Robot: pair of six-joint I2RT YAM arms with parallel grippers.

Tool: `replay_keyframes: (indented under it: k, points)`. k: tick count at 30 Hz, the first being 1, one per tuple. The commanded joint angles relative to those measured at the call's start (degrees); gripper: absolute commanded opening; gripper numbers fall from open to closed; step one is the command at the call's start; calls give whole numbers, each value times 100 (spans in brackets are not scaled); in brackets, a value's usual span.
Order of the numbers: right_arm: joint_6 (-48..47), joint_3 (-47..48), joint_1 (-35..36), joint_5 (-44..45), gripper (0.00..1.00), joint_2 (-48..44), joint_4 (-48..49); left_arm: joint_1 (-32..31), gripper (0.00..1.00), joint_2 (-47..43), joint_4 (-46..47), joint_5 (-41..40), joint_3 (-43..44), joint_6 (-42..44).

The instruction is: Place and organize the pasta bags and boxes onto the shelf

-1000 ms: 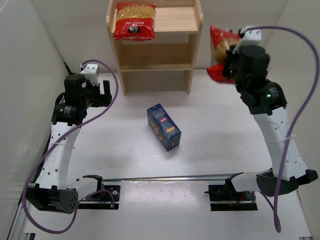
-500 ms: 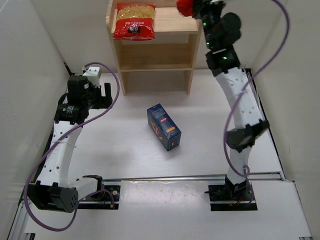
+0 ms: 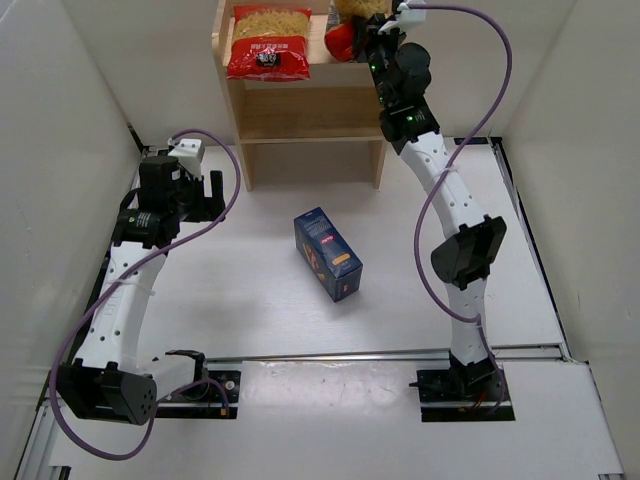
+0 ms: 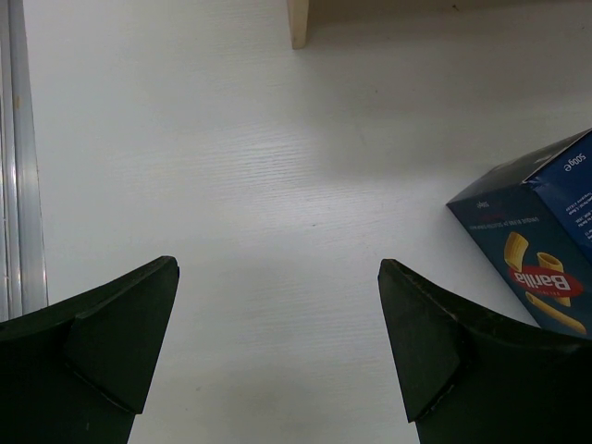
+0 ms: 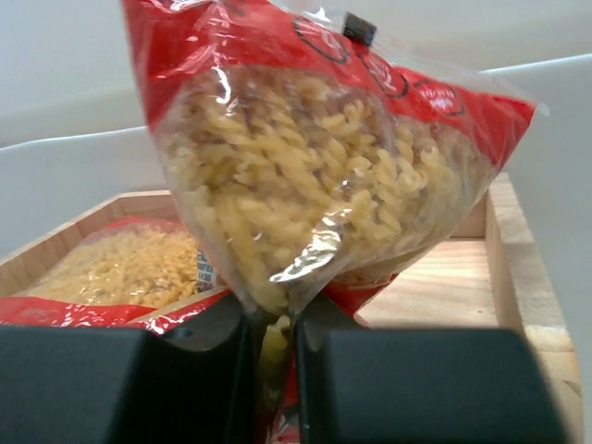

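Your right gripper [image 5: 273,344] is pinching the fusilli bag [image 5: 324,176] by a thin fold of film, jaws nearly closed, over the shelf's [image 5: 518,268] top tier. The resting bag [image 5: 111,268] is lying at its 9 o'clock.

Risk: you are gripping film only. A slip or high release could be tipping it off the 3 o'clock edge or onto its neighbour.

The bag is standing up from the jaws, long axis pointing toward 1 o'clock, red end uppermost.

Your left gripper [image 4: 277,277] is hanging wide open and empty, with the Barilla box [image 4: 536,250] at its 3 o'clock.

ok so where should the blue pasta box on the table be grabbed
Probably across its two long sides near the middle, coming down from above. The blue pasta box lies flat on the table with its long axis running diagonally, so the open left gripper should turn to span its width.
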Motion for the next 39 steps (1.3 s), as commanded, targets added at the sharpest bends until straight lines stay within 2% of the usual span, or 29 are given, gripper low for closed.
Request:
replay_keyframes:
  k: [1,3,5,8,9,10,13,17,19,20,23,24,26,27,28,29,31,33,36,37,39]
  points:
    - [-30,123,-35,492,24,-202,688,26,100,-116,44,-25,46,1]
    - [31,263,-35,546,24,17,599,26,100,-116,44,-25,46,1]
    - [181,421,-35,546,29,306,599,26,100,-116,44,-25,-15,1]
    - [497,484,-35,494,58,501,748,26,100,-116,44,-25,-85,1]
    - [559,484,-35,493,71,501,836,26,100,-116,44,-77,-86,1]
    - [559,536,-35,424,76,562,837,26,100,-116,44,-78,-155,1]
    - [350,476,96,370,84,476,977,26,100,-116,44,-78,-270,1]
    - [-512,246,430,370,91,-85,1320,26,100,-116,44,-140,-323,1]
    - [-871,177,623,370,97,-663,909,26,100,-116,44,-79,-323,1]
    - [-1021,-276,702,370,99,-937,776,26,100,-116,44,-78,-323,1]
    - [-1766,-1376,1019,317,99,-2167,556,26,100,-116,44,45,-323,1]
    - [-1953,-2041,1098,317,99,-2449,277,26,100,-185,44,45,-323,1]
    - [-2130,-2406,1239,370,99,-3161,-407,26,100,-238,-8,45,-323,1]
    - [-2130,-2460,1309,370,99,-3346,-942,26,100,-308,-8,-16,-323,1]
    - [-2130,-2521,1310,196,99,-3661,-2061,26,100,-309,-8,-77,-375,1]
    - [-2000,-2609,1310,3,99,-3812,-2577,26,100,-370,-8,-78,-437,1]
    - [-1929,-3258,1310,-673,99,-4163,-3866,79,100,-449,-8,-218,-498,1]
    - [-1780,-4090,1431,-1183,99,-4297,-4627,79,100,-563,-8,-289,-560,1]
    - [-1228,-5006,1878,-1379,99,-4297,-5105,220,100,-625,-61,-289,-666,1]
    - [-1129,-5618,1985,-1301,99,-4297,-4852,289,100,-625,-61,-289,-718,1]
    - [-1006,-6132,2144,-1195,99,-4297,-4509,360,100,-687,-61,-289,-771,1]
